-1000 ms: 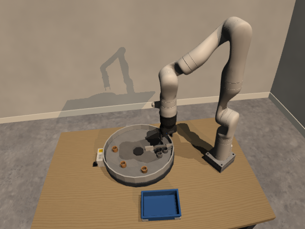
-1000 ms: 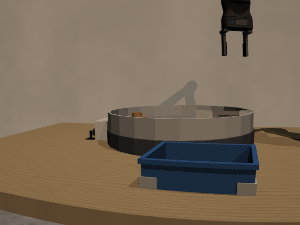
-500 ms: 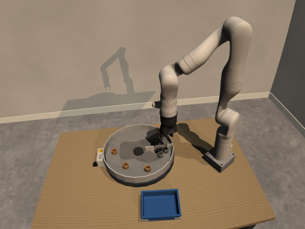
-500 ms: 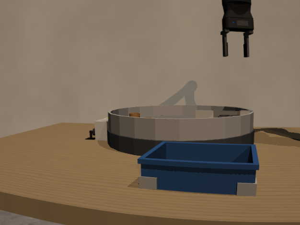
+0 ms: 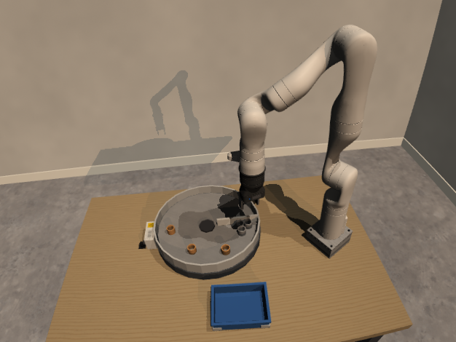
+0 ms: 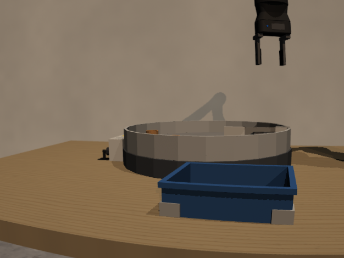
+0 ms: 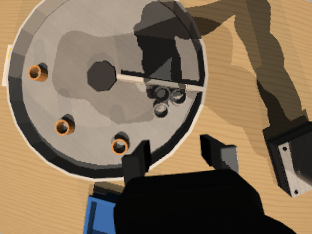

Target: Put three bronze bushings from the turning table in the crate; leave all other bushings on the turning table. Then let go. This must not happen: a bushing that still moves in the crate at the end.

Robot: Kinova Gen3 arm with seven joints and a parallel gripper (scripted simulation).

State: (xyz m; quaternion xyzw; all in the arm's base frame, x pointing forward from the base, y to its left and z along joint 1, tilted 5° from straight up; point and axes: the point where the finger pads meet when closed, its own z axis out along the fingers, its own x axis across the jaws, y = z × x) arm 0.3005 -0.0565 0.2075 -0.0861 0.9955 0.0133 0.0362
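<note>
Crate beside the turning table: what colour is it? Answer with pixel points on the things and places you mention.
The crate (image 5: 240, 325) (image 6: 226, 205) (image 7: 101, 216) is blue, with pale lower corners; the exterior view shows it best.

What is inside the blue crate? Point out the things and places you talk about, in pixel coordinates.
Only its bare blue floor shows inside the crate (image 5: 240, 326) (image 6: 227, 189) (image 7: 90, 217); the lowest strip behind its near wall is covered.

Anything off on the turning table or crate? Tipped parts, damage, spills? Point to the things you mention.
Nothing stands out. The three bronze bushings (image 5: 191, 252) (image 7: 61, 131) stand upright on the turning table (image 5: 206, 268) (image 6: 191, 148) (image 7: 14, 100), and the blue crate (image 5: 240, 325) (image 6: 227, 205) (image 7: 102, 216) sits level, without visible damage.
</note>
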